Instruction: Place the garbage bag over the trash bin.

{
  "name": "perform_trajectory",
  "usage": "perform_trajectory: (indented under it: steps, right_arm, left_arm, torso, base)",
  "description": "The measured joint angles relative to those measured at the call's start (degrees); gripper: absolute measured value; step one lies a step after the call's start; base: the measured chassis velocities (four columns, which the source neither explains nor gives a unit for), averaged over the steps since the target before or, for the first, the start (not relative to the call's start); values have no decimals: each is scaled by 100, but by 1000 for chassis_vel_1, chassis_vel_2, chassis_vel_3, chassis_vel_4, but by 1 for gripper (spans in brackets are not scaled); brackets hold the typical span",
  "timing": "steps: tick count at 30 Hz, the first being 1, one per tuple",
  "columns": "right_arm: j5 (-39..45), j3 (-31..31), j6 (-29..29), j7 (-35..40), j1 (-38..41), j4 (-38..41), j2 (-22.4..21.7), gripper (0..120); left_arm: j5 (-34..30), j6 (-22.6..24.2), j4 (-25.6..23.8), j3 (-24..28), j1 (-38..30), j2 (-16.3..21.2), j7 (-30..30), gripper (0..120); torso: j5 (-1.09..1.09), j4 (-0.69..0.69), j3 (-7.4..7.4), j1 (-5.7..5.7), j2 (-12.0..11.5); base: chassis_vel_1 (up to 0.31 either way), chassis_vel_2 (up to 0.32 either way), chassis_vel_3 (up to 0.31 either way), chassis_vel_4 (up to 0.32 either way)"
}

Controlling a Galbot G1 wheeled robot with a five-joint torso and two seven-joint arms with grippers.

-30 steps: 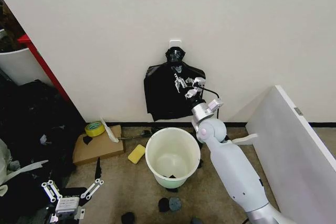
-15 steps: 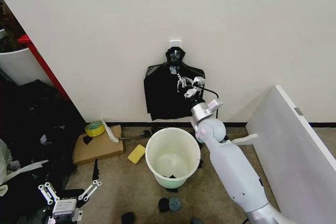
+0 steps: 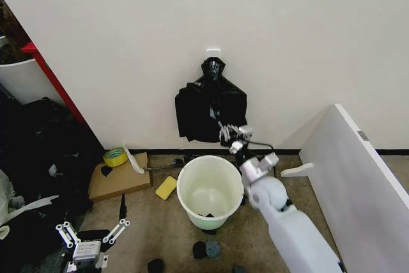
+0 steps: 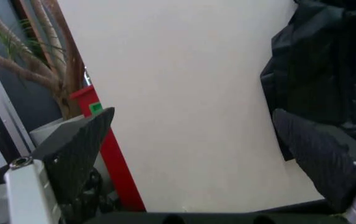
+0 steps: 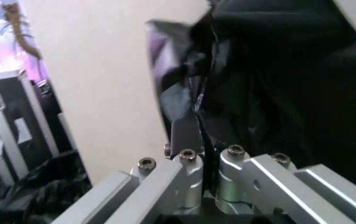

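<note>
Head view: right claw (image 3: 227, 132) on garbage bag (image 3: 211, 110)

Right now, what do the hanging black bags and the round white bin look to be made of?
The black bags look like thin glossy plastic film: crinkled folds catching light. The trash bin seems smooth, rigid white plastic, with an evenly moulded rim and faint sheen.

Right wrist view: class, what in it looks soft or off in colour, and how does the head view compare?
Right wrist view: the end effector and the black bag it pinches are blurred up close, with a purple glare at the picture's edge. Head view: evenly lit, and the white bin is crisp.
</note>
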Motion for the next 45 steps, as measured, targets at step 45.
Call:
perform_trajectory:
  steps: [45]
  right_arm:
    - [-2704, 162, 1496, -359, -2598, 1032, 271, 0]
  left_arm:
    - [-64, 116, 180, 367, -403, 231, 19, 100]
  torso:
    - [0, 0, 0, 1, 0]
  base:
    - [0, 0, 0, 0]
